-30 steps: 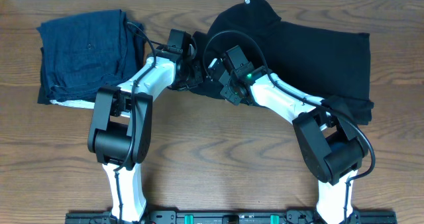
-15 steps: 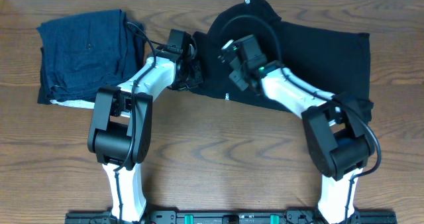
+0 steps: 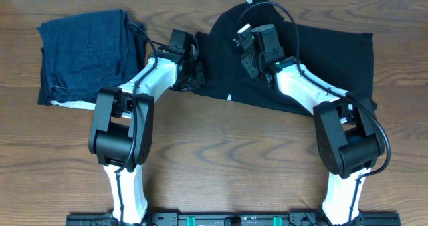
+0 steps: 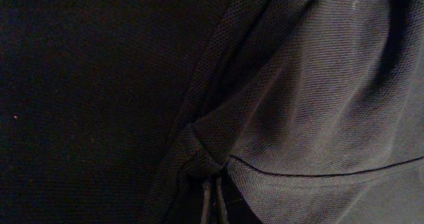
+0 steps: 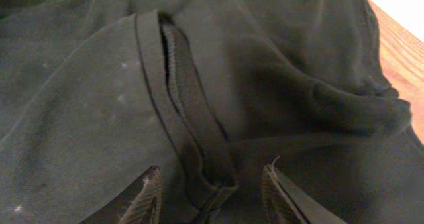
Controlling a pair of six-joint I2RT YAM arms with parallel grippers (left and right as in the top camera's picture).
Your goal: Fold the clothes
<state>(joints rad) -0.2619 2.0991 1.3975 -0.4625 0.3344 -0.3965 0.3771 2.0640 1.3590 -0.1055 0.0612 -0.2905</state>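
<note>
Pinching the left edge of the black T-shirt (image 3: 328,59), the left tool (image 3: 192,75) is clamped on it. The shirt lies at upper centre-right of the bench (image 3: 221,139), long axis left-to-right, collar toward the left edge; the right tool (image 5: 211,196) stands open astride a hem.

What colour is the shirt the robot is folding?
The shirt is plain black, seen best from overhead.

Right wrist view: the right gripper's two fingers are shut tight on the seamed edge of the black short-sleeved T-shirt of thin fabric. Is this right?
Not quite. The right gripper is open, not shut. In the right wrist view its fingers stand apart, and the seamed edge of the black short-sleeved T-shirt of thin fabric lies between them, not clamped.
</note>
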